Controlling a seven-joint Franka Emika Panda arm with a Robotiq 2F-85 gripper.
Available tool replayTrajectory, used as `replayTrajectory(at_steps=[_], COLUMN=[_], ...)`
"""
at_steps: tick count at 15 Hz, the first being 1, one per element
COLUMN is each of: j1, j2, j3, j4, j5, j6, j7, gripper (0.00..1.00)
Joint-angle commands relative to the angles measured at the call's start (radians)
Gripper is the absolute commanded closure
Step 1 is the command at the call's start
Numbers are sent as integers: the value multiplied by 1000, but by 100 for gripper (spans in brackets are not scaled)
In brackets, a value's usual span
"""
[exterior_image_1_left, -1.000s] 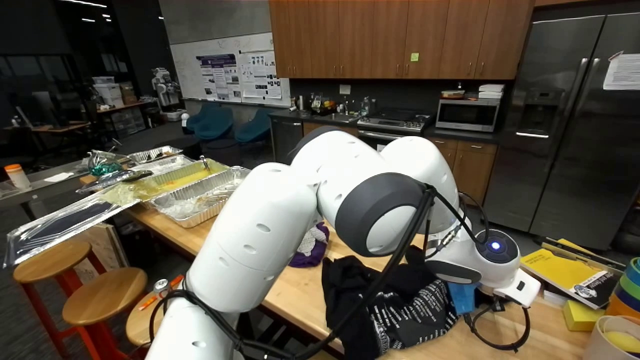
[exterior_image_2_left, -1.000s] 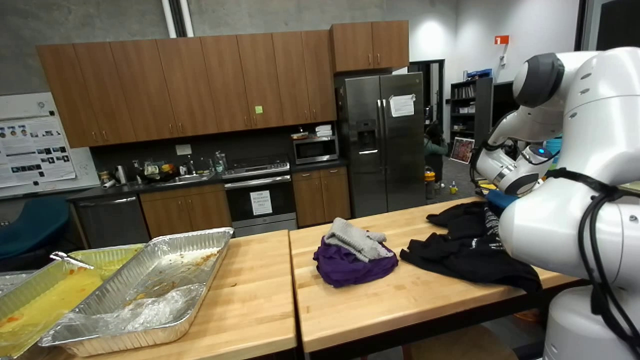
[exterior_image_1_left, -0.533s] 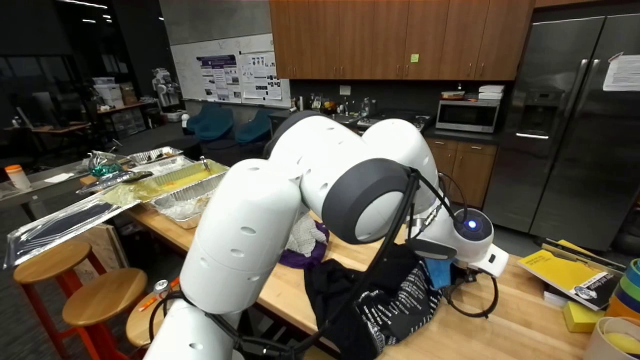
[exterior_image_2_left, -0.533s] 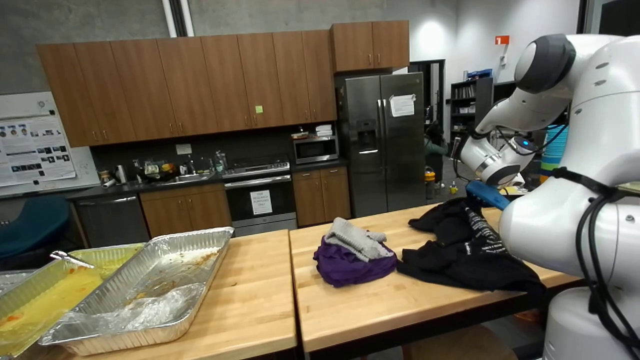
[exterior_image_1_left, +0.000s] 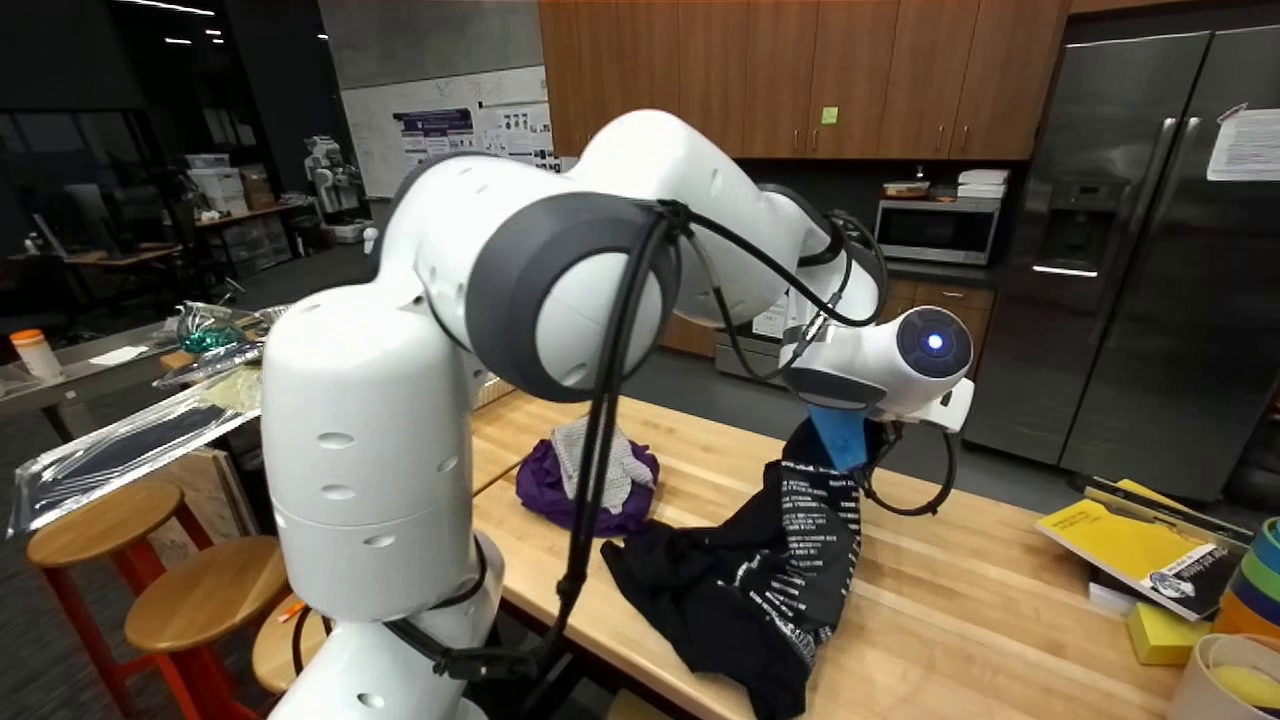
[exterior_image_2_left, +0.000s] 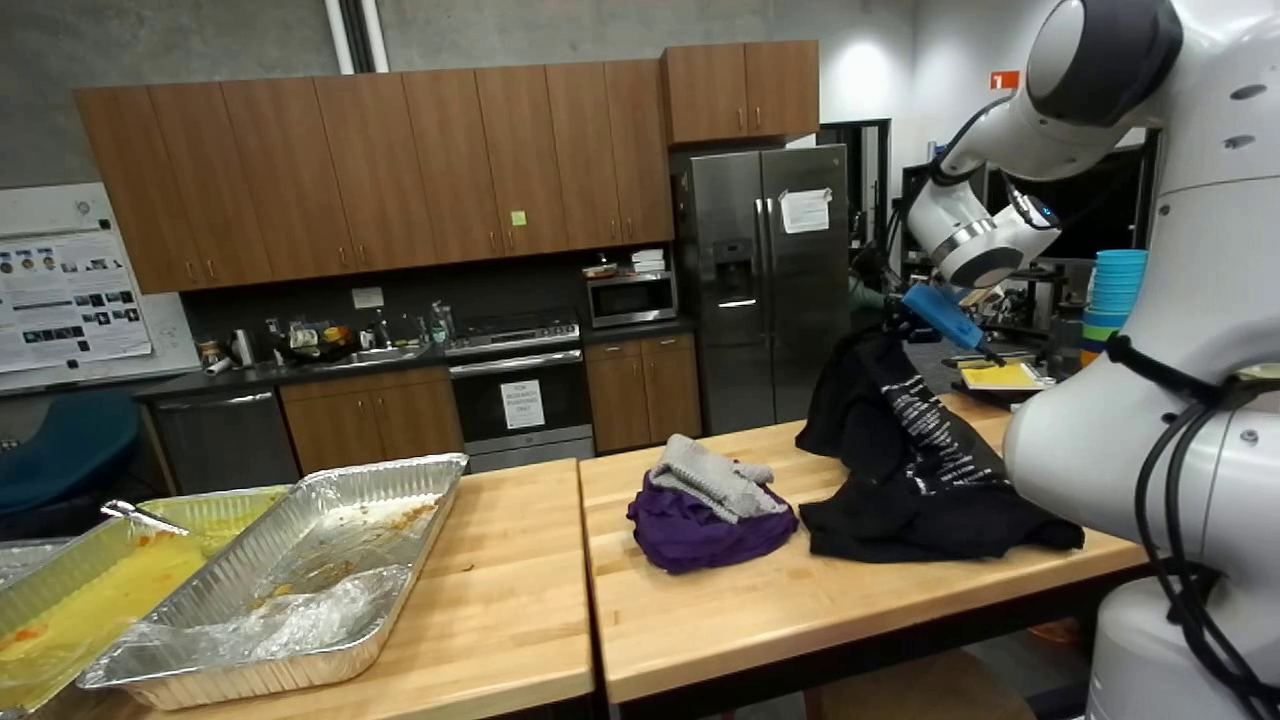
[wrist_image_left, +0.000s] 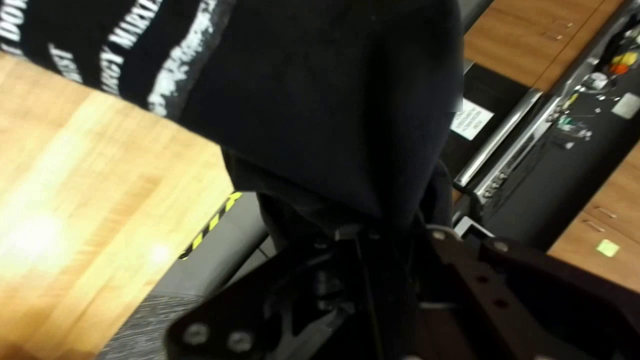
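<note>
Your gripper (wrist_image_left: 395, 232) is clamped on the black garment (exterior_image_2_left: 900, 470): in the wrist view you see the dark cloth bunched between the fingertips, low and just right of centre. In an exterior view you have the garment right of centre, its upper end hanging from the gripper, raised off the wooden tabletop (exterior_image_2_left: 700, 630), and its lower part spread in folds over the wood. White lettering shows on the garment in all three views, cut off at the upper left of the wrist view. You also see a blue piece (exterior_image_1_left: 838, 437) at the gripper, slanting beside the raised cloth in both exterior views.

Left of your garment, near the middle of the frame, sits a purple cloth (exterior_image_2_left: 700, 545) with a grey knit cloth (exterior_image_2_left: 715, 480) on top; the nearest black fold comes just beside the purple, and you cannot tell whether they touch. At the lower left you find a foil tray (exterior_image_2_left: 300, 668) with food scraps and crumpled clear wrap, next to a second tray (exterior_image_2_left: 225, 505) holding yellow food and a metal utensil (exterior_image_2_left: 145, 518). At the right of an exterior view, well apart from your gripper, lie a yellow-and-black book (exterior_image_1_left: 1140, 555) and a yellow block (exterior_image_1_left: 1165, 635)
</note>
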Motion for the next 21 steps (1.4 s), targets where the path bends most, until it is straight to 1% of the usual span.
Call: replayTrajectory(at_steps=[1, 3, 4, 5, 8, 10, 12, 14, 17, 19, 21], j1=[-76, -92, 70, 94, 291, 424, 531, 627, 751, 806, 846], j2=[-202, -305, -350, -398, -501, -551, -585, -605, -620, -618, -614], j3=[12, -19, -202, -248, -488, -639, -748, -834, -932, -976, -1010], j4=[-65, -106, -123, -150, -218, -247, -256, -255, -252, -247, -244], j5=[117, 141, 136, 121, 34, -60, -186, -303, -464, -541, -600], j6=[-259, -425, -501, -579, -750, -830, -903, -950, -985, -997, -1005], j7=[-110, -177, -206, -243, -316, -339, -363, -389, -405, -397, -385], gripper=[97, 97, 97, 97, 97, 97, 97, 97, 97, 97, 97])
